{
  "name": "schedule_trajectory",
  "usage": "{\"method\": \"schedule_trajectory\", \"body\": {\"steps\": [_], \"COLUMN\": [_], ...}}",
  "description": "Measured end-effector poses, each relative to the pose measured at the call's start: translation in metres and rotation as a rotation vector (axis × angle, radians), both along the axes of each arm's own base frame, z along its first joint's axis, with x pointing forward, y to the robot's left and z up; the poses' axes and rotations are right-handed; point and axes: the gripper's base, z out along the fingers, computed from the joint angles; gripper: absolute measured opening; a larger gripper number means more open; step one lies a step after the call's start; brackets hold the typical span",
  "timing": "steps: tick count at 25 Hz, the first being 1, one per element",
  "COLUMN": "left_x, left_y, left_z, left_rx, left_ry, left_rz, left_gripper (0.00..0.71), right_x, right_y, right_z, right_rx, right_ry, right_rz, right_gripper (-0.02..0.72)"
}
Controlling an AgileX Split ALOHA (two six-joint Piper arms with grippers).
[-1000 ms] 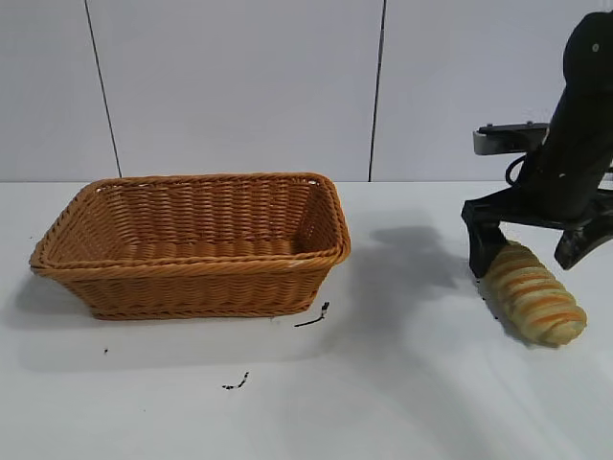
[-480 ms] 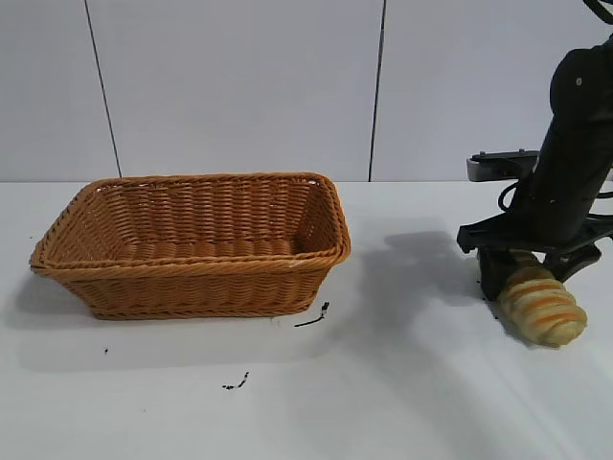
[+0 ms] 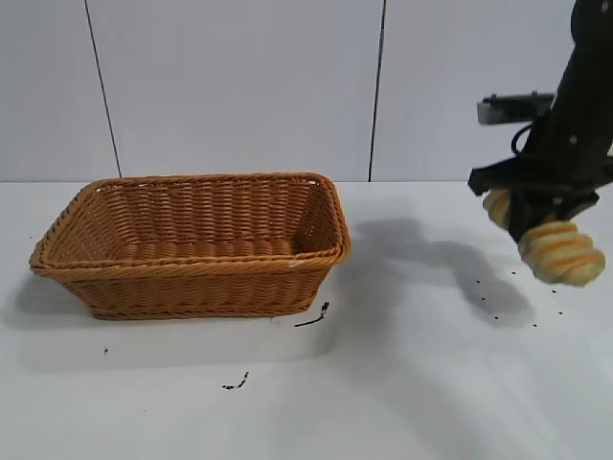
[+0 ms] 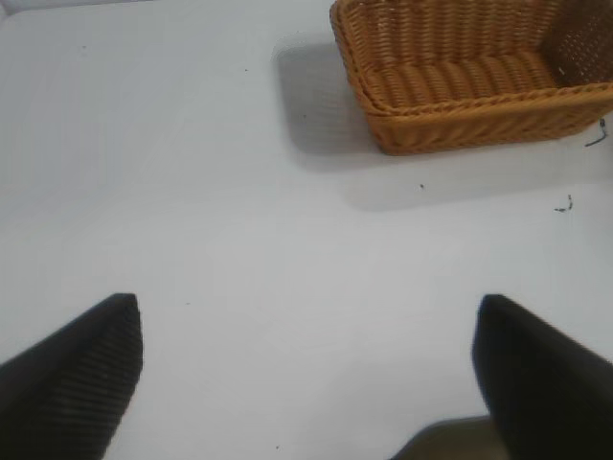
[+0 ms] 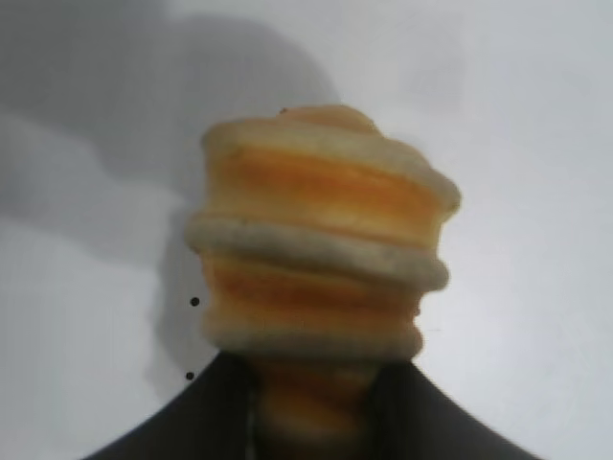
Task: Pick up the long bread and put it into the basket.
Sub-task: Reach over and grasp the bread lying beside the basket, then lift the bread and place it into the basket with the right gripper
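At the scene's right, the right gripper pinches the ridged cream-and-orange long bread clear of the white table for carrying to the orange-brown woven wicker basket standing well apart at left, while the left gripper hangs spread.

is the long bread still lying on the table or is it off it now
Off the table. The right claw is shut on the long bread, holding it in the air over its shadow, to the right of the basket.
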Motion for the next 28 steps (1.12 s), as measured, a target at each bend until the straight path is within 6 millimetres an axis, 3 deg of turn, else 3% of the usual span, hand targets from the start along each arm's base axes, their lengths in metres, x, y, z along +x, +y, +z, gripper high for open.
{"method": "schedule_trajectory", "body": {"steps": [6, 10, 12, 13, 14, 20, 24, 28], "left_x": [0.0, 0.0, 0.0, 0.0, 0.0, 0.0, 0.0, 0.0], "left_y": [0.0, 0.0, 0.0, 0.0, 0.0, 0.0, 0.0, 0.0], "left_z": [0.0, 0.0, 0.0, 0.0, 0.0, 0.0, 0.0, 0.0], "left_rx": [0.0, 0.0, 0.0, 0.0, 0.0, 0.0, 0.0, 0.0], "left_ry": [0.0, 0.0, 0.0, 0.0, 0.0, 0.0, 0.0, 0.0], "left_rz": [0.0, 0.0, 0.0, 0.0, 0.0, 0.0, 0.0, 0.0], "left_gripper": [0.696, 0.696, 0.696, 0.696, 0.696, 0.696, 0.696, 0.696], "right_x": [0.009, 0.019, 0.021, 0.021, 0.019, 0.002, -0.008, -0.007], "right_y": [0.043, 0.089, 0.117, 0.151, 0.168, 0.25, 0.283, 0.297], "right_z": [0.037, 0.039, 0.036, 0.032, 0.029, 0.009, -0.012, -0.035], "right_rx": [-0.015, -0.039, -0.052, -0.063, -0.07, -0.146, -0.239, -0.283], "right_ry": [-0.107, -0.15, -0.168, -0.188, -0.192, -0.268, -0.323, -0.358], "right_rz": [0.131, 0.264, 0.357, 0.466, 0.52, 0.868, 1.129, 1.273], "right_gripper": [0.143, 0.143, 0.143, 0.143, 0.143, 0.133, 0.132, 0.132]}}
